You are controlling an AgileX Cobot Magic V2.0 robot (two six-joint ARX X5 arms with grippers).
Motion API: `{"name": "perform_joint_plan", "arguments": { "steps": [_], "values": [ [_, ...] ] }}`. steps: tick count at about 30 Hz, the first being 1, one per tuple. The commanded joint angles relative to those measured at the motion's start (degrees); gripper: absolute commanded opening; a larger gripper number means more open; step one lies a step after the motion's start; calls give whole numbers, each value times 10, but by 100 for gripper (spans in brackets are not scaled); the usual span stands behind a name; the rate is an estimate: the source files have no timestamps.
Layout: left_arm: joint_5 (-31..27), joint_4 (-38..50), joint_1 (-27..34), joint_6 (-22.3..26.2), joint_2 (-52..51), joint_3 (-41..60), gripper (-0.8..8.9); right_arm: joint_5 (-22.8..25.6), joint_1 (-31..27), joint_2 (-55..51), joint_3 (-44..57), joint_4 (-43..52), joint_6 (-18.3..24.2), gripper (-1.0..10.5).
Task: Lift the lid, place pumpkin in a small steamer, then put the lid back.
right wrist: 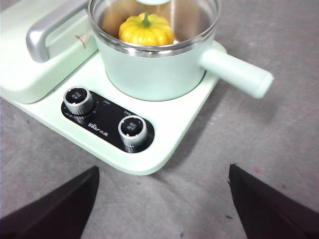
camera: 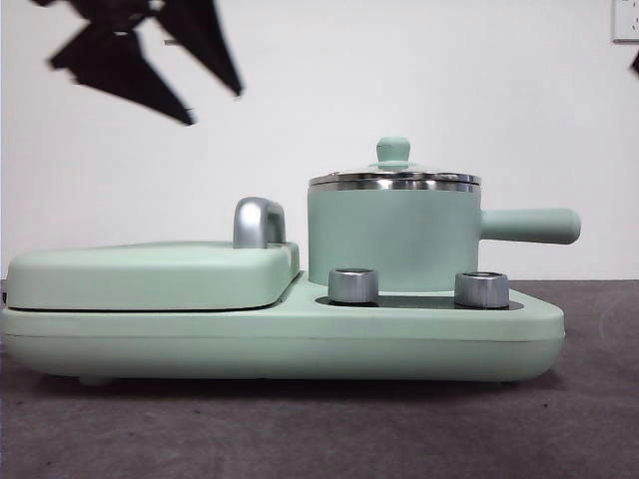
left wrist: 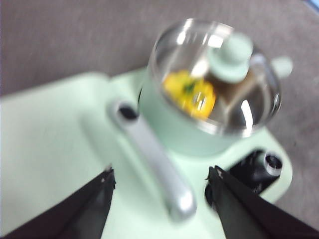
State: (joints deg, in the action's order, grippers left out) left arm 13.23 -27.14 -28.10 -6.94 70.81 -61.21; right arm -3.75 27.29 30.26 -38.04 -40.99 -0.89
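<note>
Front view: bright, even light for you, white wall near blown out; the steamer's [camera: 389, 235] steel rim shows sharp glare bands. The dark arm [camera: 140, 50] at top left is motion-smeared. Left wrist view is soft all over w/ blur; the lid [left wrist: 214, 74] carries white reflections. Right wrist view is crisp; soft shadow falls on the bench [right wrist: 239, 149] beside the appliance base [right wrist: 174, 119].

lid [camera: 393, 178] seated on steamer [camera: 389, 239] | pumpkin [right wrist: 146, 31] upright inside
</note>
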Motion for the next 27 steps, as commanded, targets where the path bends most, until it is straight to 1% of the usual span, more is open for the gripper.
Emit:
{"name": "perform_joint_plan", "arguments": {
  "steps": [1, 6, 12, 18, 23, 25, 26, 27],
  "values": [
    [-2, 1, 7, -16, -39, 46, 310, -19, 3, 34, -2, 29, 0, 401],
    [-5, 1, 31, -48, -129, 150, 309, -57, 3, 104, -2, 103, 0, 401],
    [-19, -2, 42, -87, -224, 233, 310, -90, 3, 175, -3, 161, -2, 400],
    [-30, -6, 45, -92, -276, 243, 310, -116, 4, 216, -3, 207, -5, 400],
    [-29, -3, 45, -86, -280, 243, 312, -124, 4, 218, -3, 238, 0, 401],
    [-29, -6, 45, -85, -281, 243, 309, -135, 4, 217, -3, 242, 0, 401],
    [-29, -5, 45, -86, -281, 243, 287, -140, 4, 216, -3, 242, 0, 396],
    [-29, -2, 45, -86, -281, 243, 147, -139, 3, 214, -3, 245, -1, 310]
  ]
}}
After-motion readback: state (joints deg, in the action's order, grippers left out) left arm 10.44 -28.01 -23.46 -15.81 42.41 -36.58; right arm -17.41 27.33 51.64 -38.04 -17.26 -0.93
